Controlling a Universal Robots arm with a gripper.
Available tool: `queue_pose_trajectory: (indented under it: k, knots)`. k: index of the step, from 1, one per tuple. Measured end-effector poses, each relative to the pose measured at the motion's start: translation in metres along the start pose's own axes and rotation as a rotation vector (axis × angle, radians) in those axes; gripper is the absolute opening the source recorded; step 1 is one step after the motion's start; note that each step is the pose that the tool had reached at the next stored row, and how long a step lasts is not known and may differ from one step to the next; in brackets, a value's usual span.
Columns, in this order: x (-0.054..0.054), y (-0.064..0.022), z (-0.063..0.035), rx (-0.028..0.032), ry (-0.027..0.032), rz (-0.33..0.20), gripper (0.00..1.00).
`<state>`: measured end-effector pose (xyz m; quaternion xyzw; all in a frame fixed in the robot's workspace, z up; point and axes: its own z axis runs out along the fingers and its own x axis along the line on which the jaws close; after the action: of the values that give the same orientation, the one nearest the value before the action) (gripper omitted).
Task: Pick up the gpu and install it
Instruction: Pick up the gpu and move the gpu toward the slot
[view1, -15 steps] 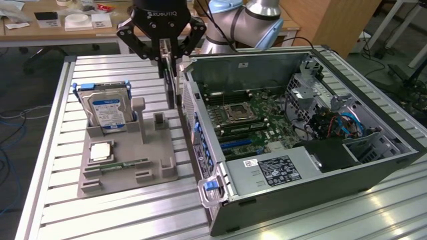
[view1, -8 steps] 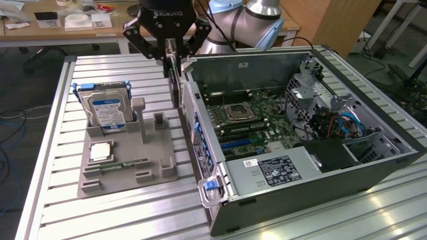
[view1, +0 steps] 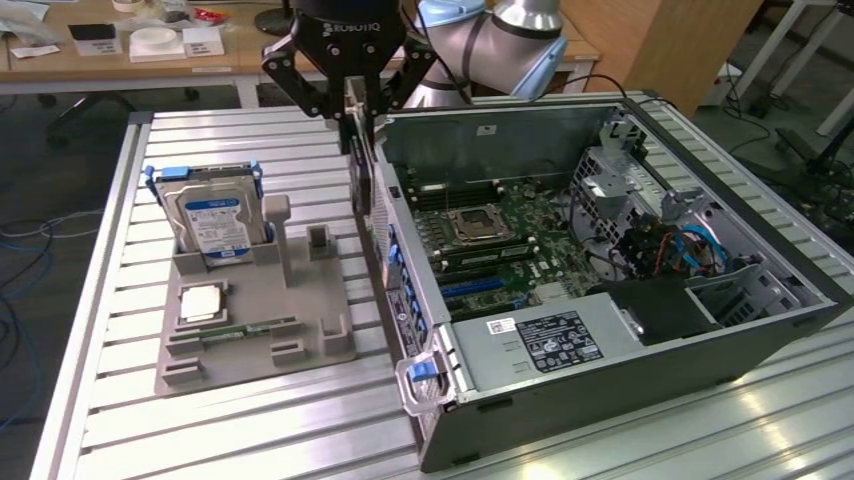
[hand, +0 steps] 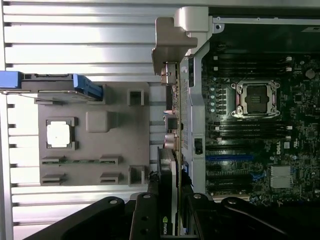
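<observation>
The gpu (view1: 358, 170) hangs edge-on and upright from my gripper (view1: 350, 112), which is shut on its upper end. It hovers above the table, just outside the side wall of the open computer case (view1: 400, 250) and beside the grey fixture tray (view1: 254, 345). In the wrist view the gpu (hand: 173, 155) runs away from my gripper (hand: 170, 212), with its silver end bracket (hand: 172, 40) at the far end. The motherboard (hand: 260, 150) with its blue slot (hand: 230, 157) lies inside the case beside the card.
On the tray stand a hard drive (view1: 214, 222) with a blue-white label, a CPU (view1: 200, 300) and a narrow memory stick (view1: 250, 328). The case holds drive cages and cables (view1: 667, 240) on the exterior view's right. A desk (view1: 147, 50) with small boxes stands behind the table.
</observation>
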<state>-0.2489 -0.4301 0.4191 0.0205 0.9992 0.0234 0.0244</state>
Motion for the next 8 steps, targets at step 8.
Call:
queue_pose_trajectory:
  k: [8]
  knots:
    - [-0.011, 0.0005, 0.0006, -0.0011, 0.0001, 0.0, 0.27]
